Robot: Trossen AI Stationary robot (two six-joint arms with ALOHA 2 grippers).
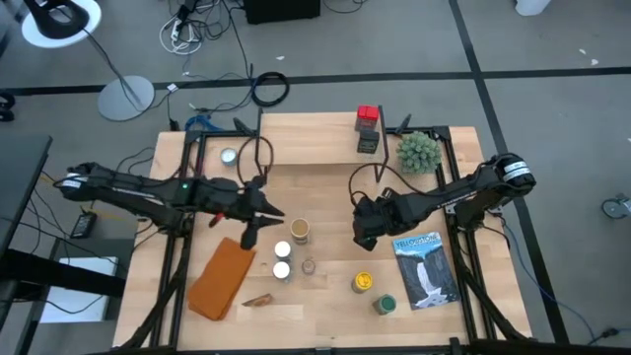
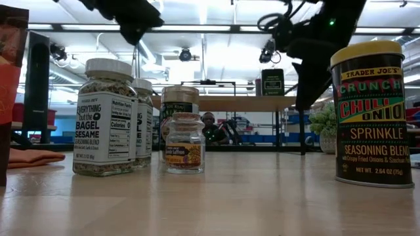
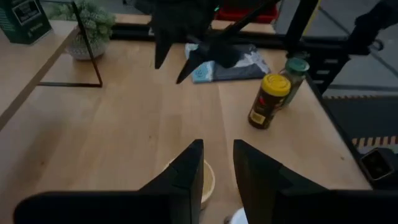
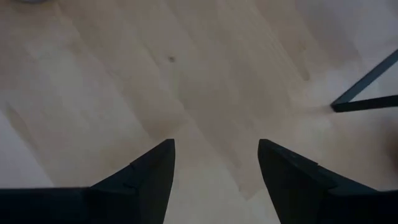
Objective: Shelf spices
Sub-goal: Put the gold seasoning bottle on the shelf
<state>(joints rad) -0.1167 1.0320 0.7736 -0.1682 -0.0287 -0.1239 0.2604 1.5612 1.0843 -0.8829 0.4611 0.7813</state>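
Several spice jars stand on their bases on the near half of the table: a tan-topped jar [image 1: 300, 231], two white-topped jars [image 1: 282, 259], a small clear jar [image 1: 309, 266], a yellow-topped amber jar [image 1: 364, 283] and a green-topped one [image 1: 384, 304]. A red tin [image 1: 368, 115] and a dark tin [image 1: 367, 141] stand on the shelf [image 1: 315, 138] along the far edge. My left gripper [image 1: 262, 215] hovers just left of and above the tan-topped jar [image 3: 207, 182], open by a narrow gap and empty. My right gripper [image 1: 363, 229] hangs open over bare wood [image 4: 214, 162].
A spiky plant ball [image 1: 417, 150] sits at the shelf's right end, and a flat silver tin [image 1: 229, 156] near its left end. An orange cloth [image 1: 222, 279] lies near left, a waterfall booklet [image 1: 426, 268] near right. The shelf's black leg [image 4: 367, 90] is close to my right gripper.
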